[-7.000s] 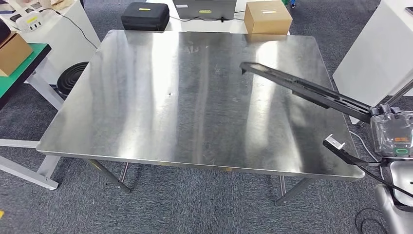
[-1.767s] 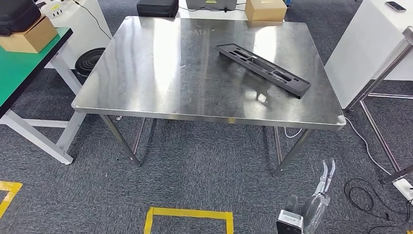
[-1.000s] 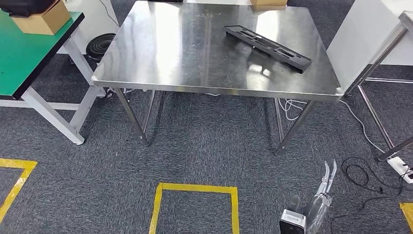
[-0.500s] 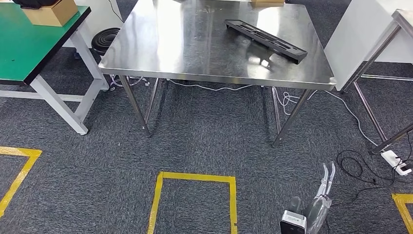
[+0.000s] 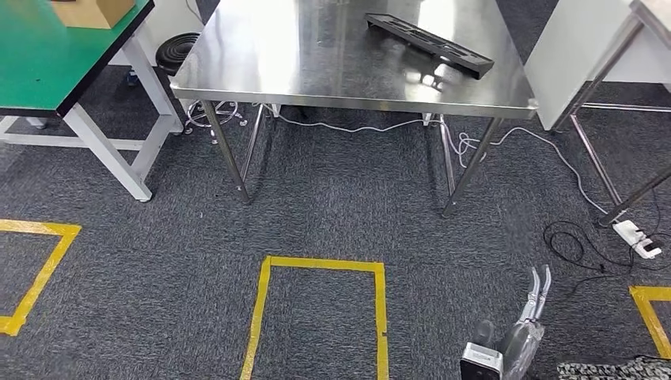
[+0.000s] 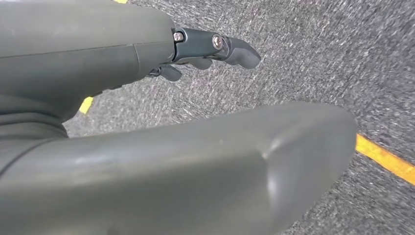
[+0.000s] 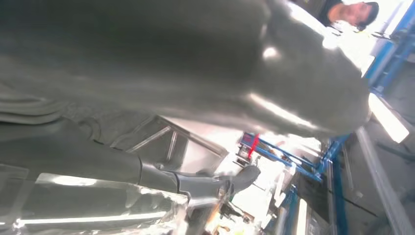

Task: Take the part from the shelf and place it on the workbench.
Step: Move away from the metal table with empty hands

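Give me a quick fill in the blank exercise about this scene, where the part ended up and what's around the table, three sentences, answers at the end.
1. The long black part lies on the ______ workbench.
2. On the carpet in front of the workbench, ______ tape marks out a box.
3. The table beside the workbench has a ______ top.

Missing words: steel; yellow; green

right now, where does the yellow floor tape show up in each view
Head view: yellow floor tape outlines a square at bottom centre, with more pieces at both side edges.
Left wrist view: a stripe on the carpet just past the left hand.
Right wrist view: not in it.
Shared landmark: the grey carpet.
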